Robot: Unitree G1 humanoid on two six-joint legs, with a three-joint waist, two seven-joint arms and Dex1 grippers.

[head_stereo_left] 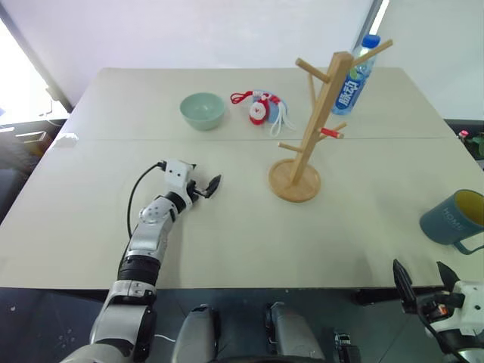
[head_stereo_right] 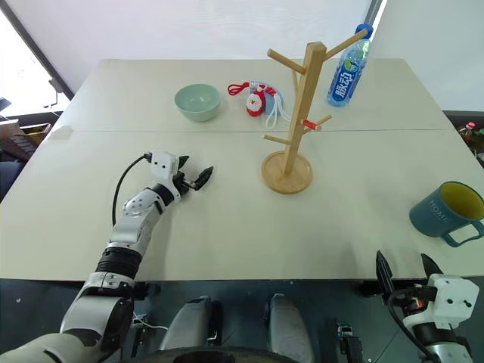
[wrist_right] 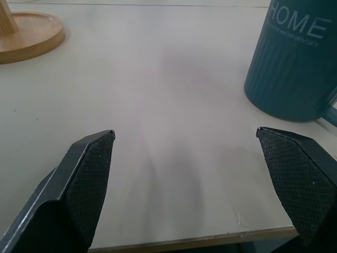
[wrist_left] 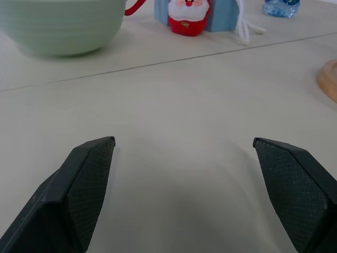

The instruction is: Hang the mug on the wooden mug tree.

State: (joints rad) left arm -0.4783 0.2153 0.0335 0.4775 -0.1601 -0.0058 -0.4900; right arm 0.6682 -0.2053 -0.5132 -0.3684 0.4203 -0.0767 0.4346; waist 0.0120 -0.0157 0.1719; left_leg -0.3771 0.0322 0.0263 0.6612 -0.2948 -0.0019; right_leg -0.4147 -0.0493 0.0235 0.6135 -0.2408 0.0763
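From the head views, the slate blue-grey mug with a yellow inside (head_stereo_right: 446,211) stands upright near the right edge of the pale surface (head_stereo_right: 227,219), handle toward the robot, well apart from the tall light-wood mug tree with a round disc base (head_stereo_right: 291,128), which carries a small red piece on one peg. Behind the tree stand a clear water bottle with a blue label (head_stereo_right: 344,72), a small red Santa toy (head_stereo_right: 255,102) and a pale green bowl (head_stereo_right: 197,101). The left end effector (head_stereo_right: 198,179) hovers over the surface left of the tree. In the left wrist view its black fingers (wrist_left: 87,184) stand wide apart, empty. In the right wrist view the right end effector (wrist_right: 192,184) is wide open and empty at the surface's near edge, the mug just ahead beside one finger.
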